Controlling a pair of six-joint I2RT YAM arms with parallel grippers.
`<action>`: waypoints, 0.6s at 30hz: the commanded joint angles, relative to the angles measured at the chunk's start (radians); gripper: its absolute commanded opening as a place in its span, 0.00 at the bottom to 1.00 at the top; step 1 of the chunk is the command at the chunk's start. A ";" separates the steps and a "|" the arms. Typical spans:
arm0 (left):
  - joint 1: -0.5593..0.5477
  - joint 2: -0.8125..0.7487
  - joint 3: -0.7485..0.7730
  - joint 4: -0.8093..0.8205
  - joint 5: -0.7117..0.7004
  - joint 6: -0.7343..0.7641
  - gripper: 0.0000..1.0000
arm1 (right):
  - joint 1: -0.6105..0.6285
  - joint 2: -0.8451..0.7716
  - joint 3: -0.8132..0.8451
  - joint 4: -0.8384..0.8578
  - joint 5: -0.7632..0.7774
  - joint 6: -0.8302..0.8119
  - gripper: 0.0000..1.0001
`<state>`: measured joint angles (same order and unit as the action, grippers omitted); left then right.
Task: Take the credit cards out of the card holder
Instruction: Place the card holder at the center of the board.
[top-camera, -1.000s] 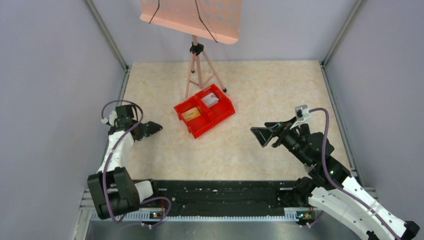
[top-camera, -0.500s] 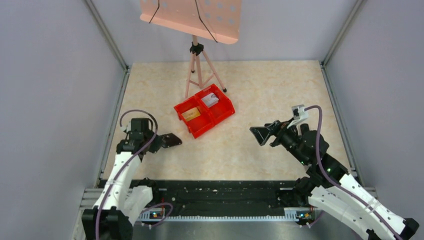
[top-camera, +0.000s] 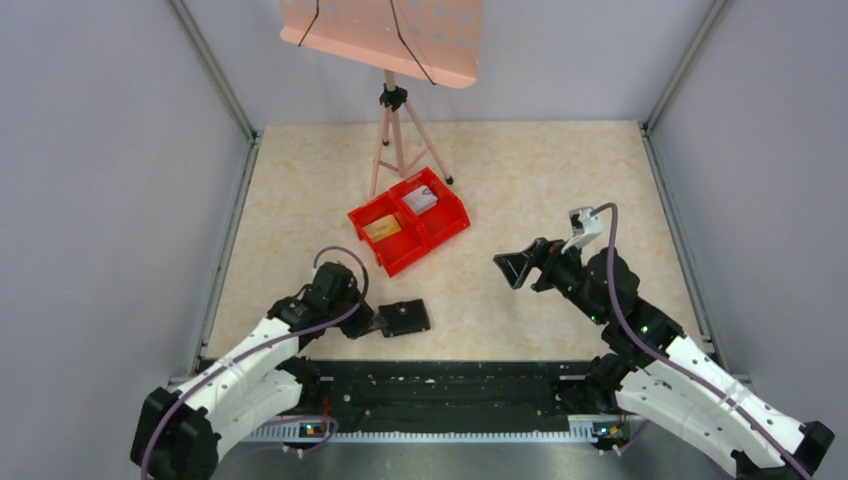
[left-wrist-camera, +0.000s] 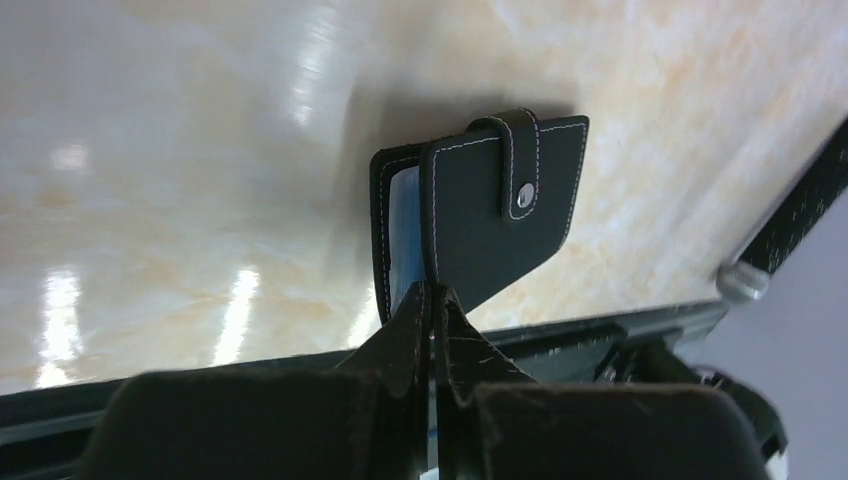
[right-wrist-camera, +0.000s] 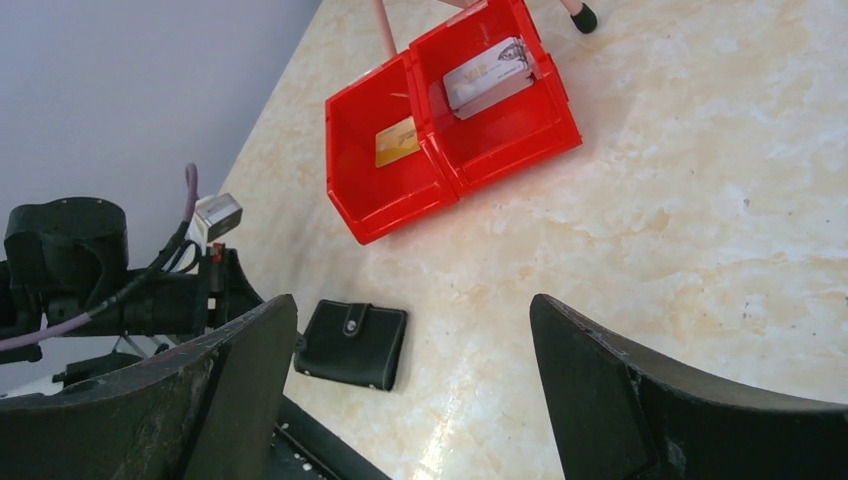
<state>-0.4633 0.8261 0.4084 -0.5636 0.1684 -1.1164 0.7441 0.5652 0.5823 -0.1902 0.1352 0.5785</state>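
1. We see two credit cards already out: a gold card (right-wrist-camera: 397, 143) and a pale card (right-wrist-camera: 487, 77) lie in separate compartments of the red bin (top-camera: 412, 252).
2. The card holder (top-camera: 403, 318) sits at the near edge of the counter (top-camera: 560, 180), folded, its tab (left-wrist-camera: 520, 165) snapped shut. Our left hand (left-wrist-camera: 432, 300) is pinching its edge.
3. Our right hand (top-camera: 512, 268) hangs spread and empty, well apart from the holder.
4. We judge the job partly done. A pale sliver shows between the covers, but we cannot tell whether cards remain, so the holder needs opening.

White-shelled left arm (top-camera: 235, 365) and right arm (top-camera: 720, 400), black joints. A purple cable (top-camera: 606, 275) loops along each. Scuffed matte-black fingers (right-wrist-camera: 620, 400).
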 joint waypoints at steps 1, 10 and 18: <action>-0.115 0.085 0.049 0.186 0.055 0.032 0.00 | 0.005 0.000 -0.008 0.001 -0.026 -0.006 0.85; -0.222 0.275 0.193 0.287 0.061 0.210 0.00 | 0.005 0.055 -0.064 0.026 -0.184 -0.052 0.67; -0.224 0.319 0.232 0.305 0.053 0.259 0.31 | 0.006 0.174 -0.109 0.128 -0.288 -0.032 0.52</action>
<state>-0.6838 1.1336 0.6041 -0.3077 0.2199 -0.9024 0.7441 0.6933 0.4770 -0.1555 -0.0853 0.5438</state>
